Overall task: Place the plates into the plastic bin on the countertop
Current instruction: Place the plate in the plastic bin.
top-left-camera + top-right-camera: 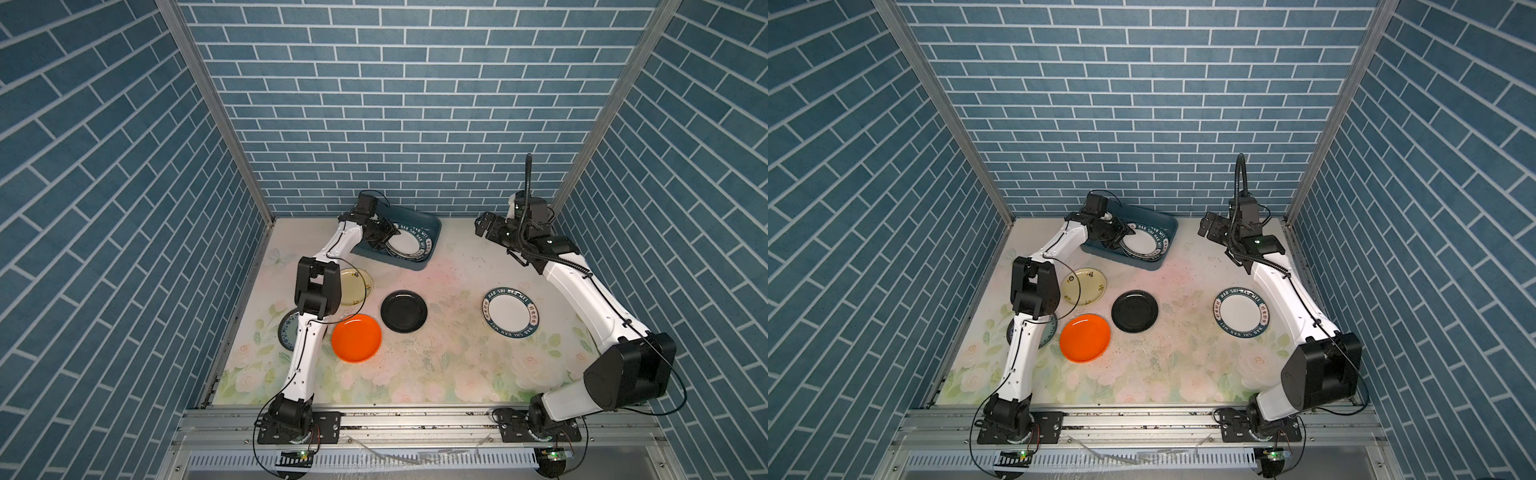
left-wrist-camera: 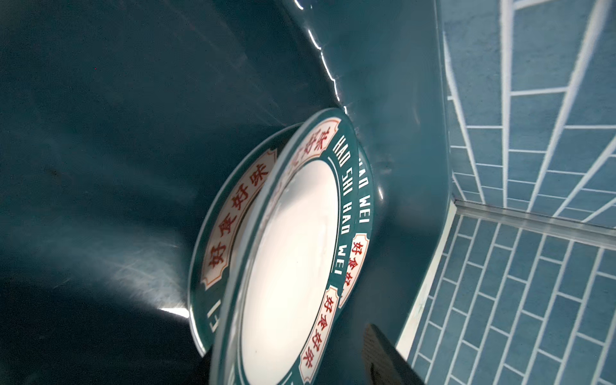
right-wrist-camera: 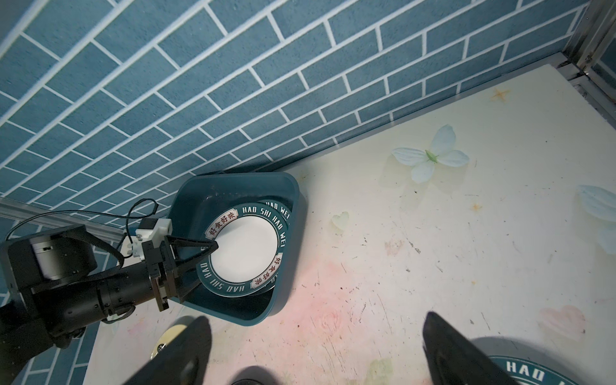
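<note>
Right wrist view shows the left gripper (image 3: 202, 271) with jaws spread around the rim of the top lettered plate (image 3: 246, 250), not squeezing it. That plate rests on a second lettered plate (image 3: 278, 206) inside the plastic bin (image 3: 233, 315), near the countertop's (image 1: 457, 374) far edge. The loose lettered plate (image 1: 510, 311) lies by the right edge, closest to the open, empty right gripper (image 1: 482, 226).

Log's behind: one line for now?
left jaws: open at two round white teal-rimmed plates in teal plastic bin; right jaws: open; five plates on floral countertop
</note>
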